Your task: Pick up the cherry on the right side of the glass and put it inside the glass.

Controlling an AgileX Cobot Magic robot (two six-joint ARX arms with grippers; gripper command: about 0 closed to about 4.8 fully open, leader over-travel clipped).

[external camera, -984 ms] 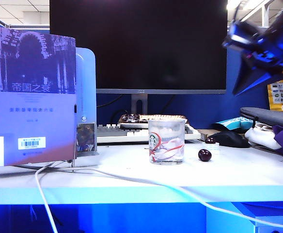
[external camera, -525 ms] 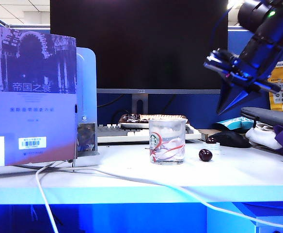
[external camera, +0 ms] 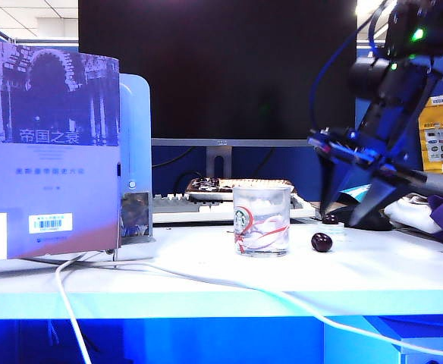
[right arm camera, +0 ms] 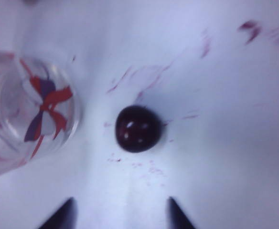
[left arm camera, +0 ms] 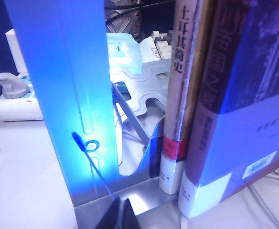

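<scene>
Right pincer (external camera: pixel 348 214) has swung down from upper right, fingers spread wide, above the cherry (external camera: pixel 322 242) | cherry on desk (external camera: pixel 206 269) at glass's (external camera: pixel 261 221) 3 o'clock | advice: descend straddling cherry, close gently | left pincer (left arm camera: pixel 116 217) looks closed, by books (left arm camera: pixel 216 105)

On your table (external camera: pixel 206 292) the glass (external camera: pixel 261 221) stands near the middle. The cherry (external camera: pixel 322 242) lies just beside it at 3 o'clock, apart from it. A second cherry (external camera: pixel 329 219) sits behind, toward 1 o'clock. Your right gripper (external camera: pixel 348 214) hangs above the cherry. At 9 o'clock the books (external camera: pixel 48 148) stand upright, your left gripper (left arm camera: pixel 116 217) beside them.
</scene>
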